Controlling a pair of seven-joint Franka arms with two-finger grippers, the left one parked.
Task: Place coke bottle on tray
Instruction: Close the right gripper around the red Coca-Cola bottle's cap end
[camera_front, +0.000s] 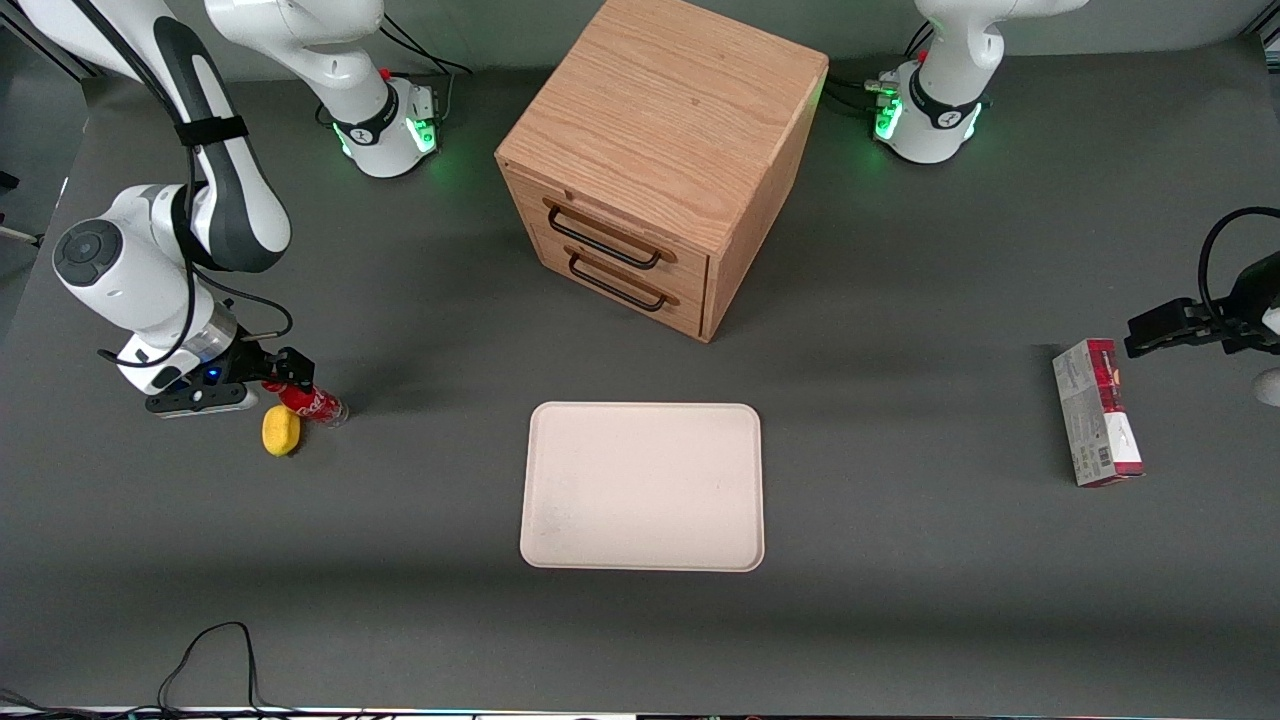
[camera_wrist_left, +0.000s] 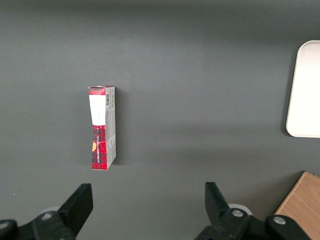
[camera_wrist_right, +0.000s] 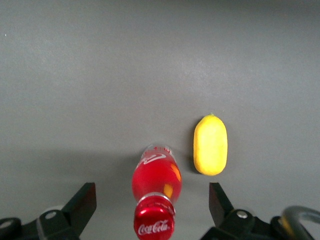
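Red cap and red label mark the bottle (camera_front: 312, 403), which stands on the table at the working arm's end, with the lemon (camera_front: 281, 431) just beside it and nearer to the front camera. The gripper (camera_front: 286, 368) is over the bottle, and its jaws are spread wide on both sides of the cap, not yet touching it. The bottle looks small, light and stiff, but smooth, so it may slip or tip; a hold at the neck under the cap seems safest. The tray (camera_front: 642, 487) lies well apart, in front of the drawers (camera_front: 612, 262).
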